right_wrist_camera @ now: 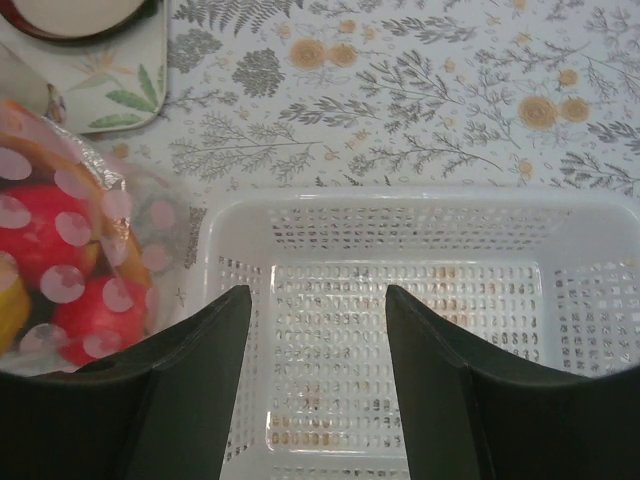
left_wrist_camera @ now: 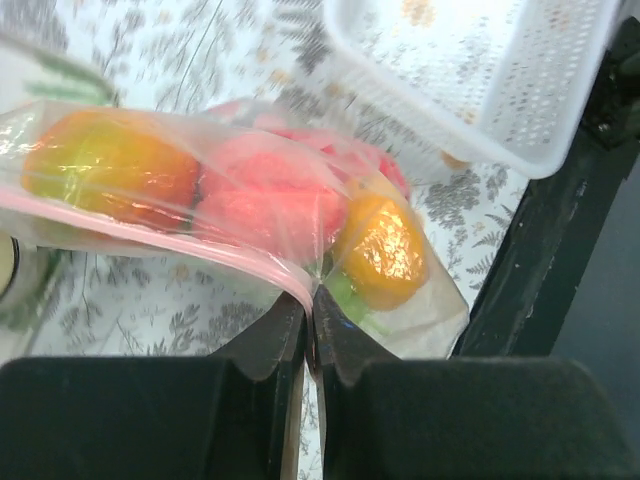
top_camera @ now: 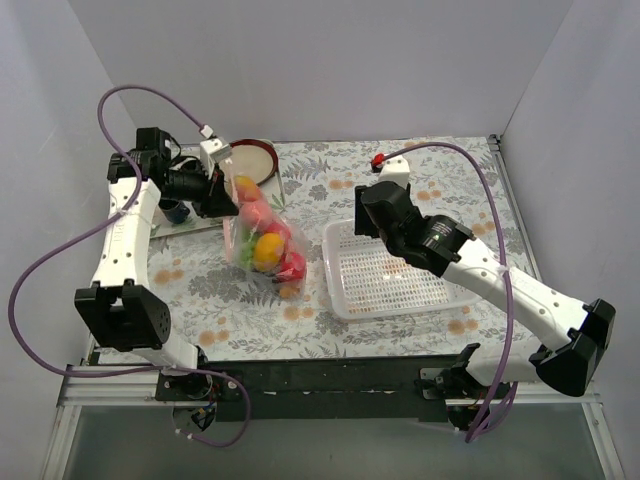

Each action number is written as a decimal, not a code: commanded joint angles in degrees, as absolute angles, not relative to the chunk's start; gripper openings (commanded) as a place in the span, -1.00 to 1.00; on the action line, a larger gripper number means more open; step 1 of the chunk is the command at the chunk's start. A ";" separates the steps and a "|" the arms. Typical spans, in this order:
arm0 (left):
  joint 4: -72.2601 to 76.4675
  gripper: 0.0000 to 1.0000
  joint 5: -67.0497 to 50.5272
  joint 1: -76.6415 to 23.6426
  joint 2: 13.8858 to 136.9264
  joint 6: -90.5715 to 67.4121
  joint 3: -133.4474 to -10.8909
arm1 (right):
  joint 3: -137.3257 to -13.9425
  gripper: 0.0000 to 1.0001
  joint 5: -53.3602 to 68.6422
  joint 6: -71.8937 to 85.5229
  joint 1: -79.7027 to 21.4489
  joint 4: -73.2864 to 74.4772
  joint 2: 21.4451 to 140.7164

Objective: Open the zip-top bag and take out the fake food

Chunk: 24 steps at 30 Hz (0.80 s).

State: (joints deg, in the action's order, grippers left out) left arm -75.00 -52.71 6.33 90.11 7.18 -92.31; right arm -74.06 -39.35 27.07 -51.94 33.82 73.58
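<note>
The zip-top bag (top_camera: pixel 264 240) is clear, with a pink zip strip (left_wrist_camera: pixel 150 235), and lies left of centre, partly lifted at its far end. The fake food inside shows as red (left_wrist_camera: pixel 270 195), orange (left_wrist_camera: pixel 385 250) and orange-green (left_wrist_camera: pixel 110 165) pieces. My left gripper (top_camera: pixel 226 195) is shut on the bag's zip edge, and the strip runs into the closed jaws (left_wrist_camera: pixel 310 305). My right gripper (top_camera: pixel 375 215) is open and empty above the white mesh basket (top_camera: pixel 385 280), its fingers (right_wrist_camera: pixel 200 350) apart over the basket floor. The bag also shows in the right wrist view (right_wrist_camera: pixel 60 260).
A brown-rimmed plate (top_camera: pixel 252 158) sits on a leaf-print mat (right_wrist_camera: pixel 110 90) behind the bag. A dark cup (top_camera: pixel 175 212) stands under the left arm. The basket (left_wrist_camera: pixel 480 90) lies right of the bag. White walls enclose the floral tablecloth (top_camera: pixel 330 180).
</note>
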 commanded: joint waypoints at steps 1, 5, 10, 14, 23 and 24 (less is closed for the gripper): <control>-79.36 -0.89 -57.30 1.76 84.64 7.21 -101.94 | -76.99 0.31 -34.37 21.63 -52.12 26.20 72.78; -79.36 -0.91 -55.73 -2.72 83.33 6.85 -105.38 | -74.89 0.32 -32.00 20.13 -52.29 22.60 71.28; -79.37 -0.90 -55.46 -4.39 76.14 14.90 -101.61 | -67.26 0.39 -24.64 14.35 -52.21 9.63 67.08; -79.37 -0.81 -52.65 -4.92 71.11 23.37 -94.59 | -59.17 0.55 -12.25 6.96 -52.21 -4.89 62.68; -79.37 -0.74 -45.35 -5.45 65.13 33.57 -88.51 | -53.52 0.65 7.19 0.09 -52.21 -14.59 61.96; -79.37 -0.74 -45.44 -5.54 65.04 33.40 -88.51 | -53.61 0.65 8.95 0.17 -52.21 -14.68 62.92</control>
